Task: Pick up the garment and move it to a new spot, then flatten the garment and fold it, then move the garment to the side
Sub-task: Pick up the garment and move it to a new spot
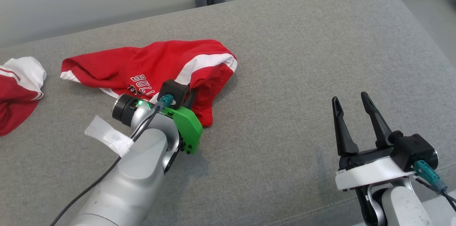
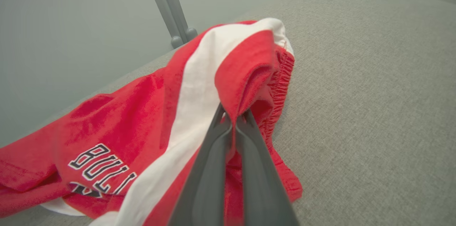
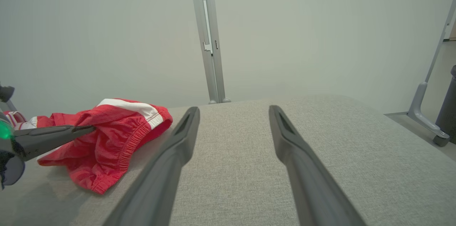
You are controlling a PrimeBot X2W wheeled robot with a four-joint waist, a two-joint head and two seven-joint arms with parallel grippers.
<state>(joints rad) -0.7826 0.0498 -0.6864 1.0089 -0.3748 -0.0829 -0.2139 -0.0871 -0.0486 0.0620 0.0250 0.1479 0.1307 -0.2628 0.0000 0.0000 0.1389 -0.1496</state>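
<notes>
Left claw (image 2: 234,116), nearest my lens, is clamped on a fold of the red garment (image 1: 149,62) beside its elastic waistband. I read the garment's long axis as running left to right across the grey cushion (image 1: 302,58), waistband end pointing toward my right claw (image 1: 349,97), which stands spread and empty, well apart; the left arm is nearer.

Surface: I look down on a broad grey fabric cushion (image 1: 302,58) with a rounded far corner.
Wall: a plain, pale grey-white wall (image 3: 107,23) rises right behind it.
Upright: I see a grey metal post (image 3: 210,41) against the wall, behind the cushion's far edge.
Floor: smooth grey floor (image 1: 427,12) lies past the right corner.
Right side: a slanted metal leg (image 3: 425,94) ends in a rounded foot, with a dark cylinder (image 3: 449,112) beside it.
Light: soft and even, and the shadows I see are faint.
</notes>
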